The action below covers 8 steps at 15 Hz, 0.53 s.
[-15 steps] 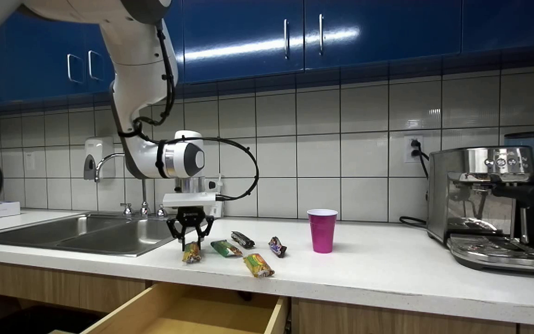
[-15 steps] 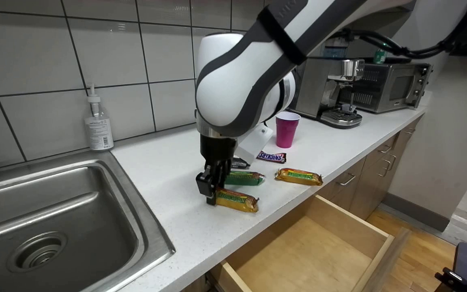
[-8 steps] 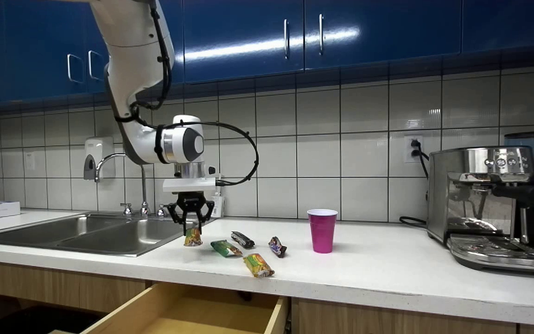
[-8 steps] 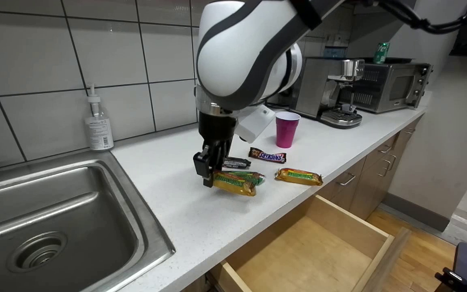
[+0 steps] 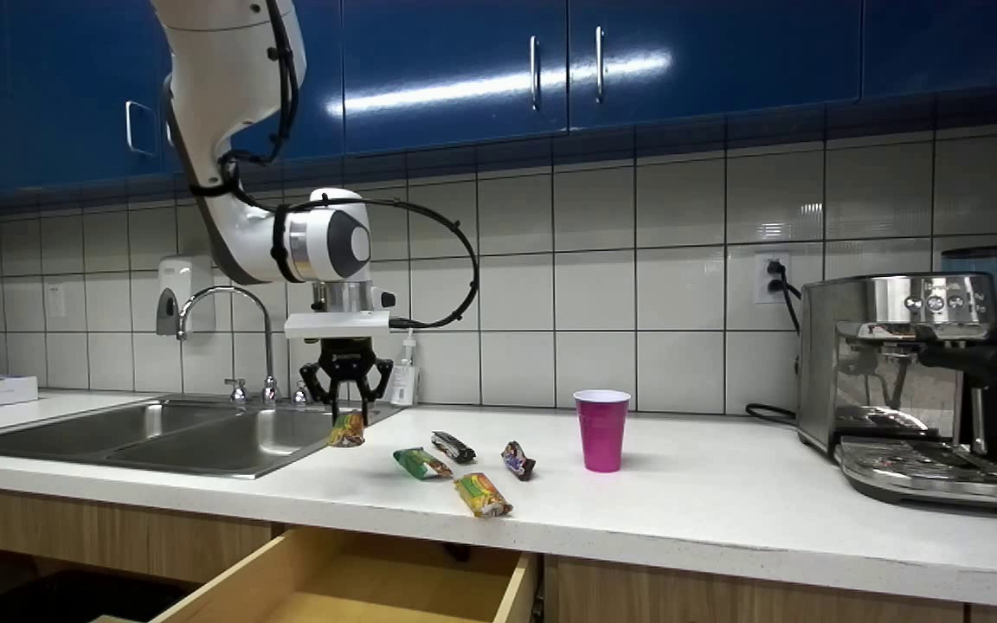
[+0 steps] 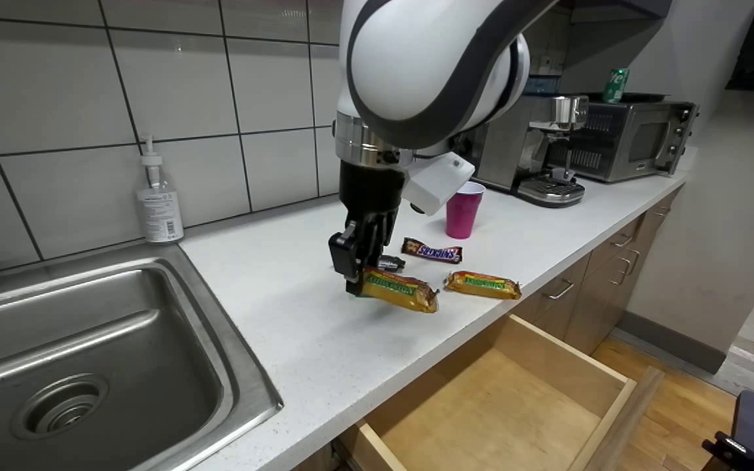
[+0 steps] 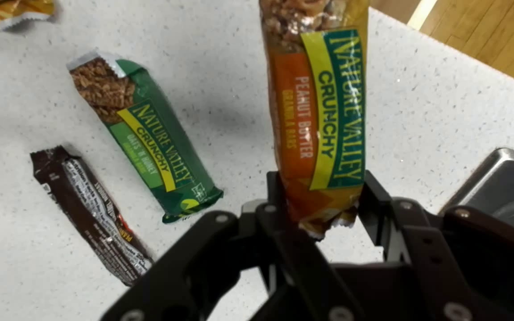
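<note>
your gripper (image 7: 321, 198) pinches the peanut butter bar (image 7: 319, 107) by one end, above the speckled counter (image 7: 221, 53); near it lies the steel sink (image 6: 249, 386), lower the open drawer (image 6: 501, 399), higher the blue cabinets (image 5: 455, 52).

The gripper (image 7: 323, 196) holds a peanut butter granola bar (image 7: 317, 116) by one end over the speckled counter (image 7: 212, 49)

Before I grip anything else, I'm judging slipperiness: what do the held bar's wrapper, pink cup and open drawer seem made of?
Bar wrapper: thin, glossy film, probably plastic; bright highlights and a serrated end show.
Pink cup: likely smooth plastic, from its soft sheen, though coated paper is possible.
Open drawer: apparently pale wood or plywood, satin; faint grain marks its base.
</note>
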{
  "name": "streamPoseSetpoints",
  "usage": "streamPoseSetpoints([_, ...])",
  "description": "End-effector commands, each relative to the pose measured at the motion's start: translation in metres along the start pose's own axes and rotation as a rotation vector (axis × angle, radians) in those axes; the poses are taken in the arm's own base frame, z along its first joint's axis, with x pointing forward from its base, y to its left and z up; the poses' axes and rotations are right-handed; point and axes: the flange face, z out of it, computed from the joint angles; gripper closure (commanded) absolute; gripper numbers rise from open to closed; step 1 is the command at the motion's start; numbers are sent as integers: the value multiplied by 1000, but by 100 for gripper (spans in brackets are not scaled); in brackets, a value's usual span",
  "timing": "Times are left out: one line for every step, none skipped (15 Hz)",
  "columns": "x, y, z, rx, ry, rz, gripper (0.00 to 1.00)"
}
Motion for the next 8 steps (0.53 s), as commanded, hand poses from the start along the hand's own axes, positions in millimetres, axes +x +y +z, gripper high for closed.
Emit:
streamPoseSetpoints([-32, -10, -9, -13, -30, 42, 82])
streamPoseSetpoints([-38, -11, -7, -17, -40, 51, 82])
streamPoseSetpoints([-46, -12, -3, -26, -50, 59, 82])
streamPoseSetpoints([-53, -13, -1, -28, -61, 68, 82])
streamPoseSetpoints([-62, -14, 4, -49, -64, 73, 82])
streamPoseSetpoints([-68, -14, 7, -63, -71, 74, 82])
streamPoseSetpoints([-76, -15, 11, -80, -78, 77, 82])
streamPoseSetpoints([-82, -16, 14, -90, -87, 79, 82])
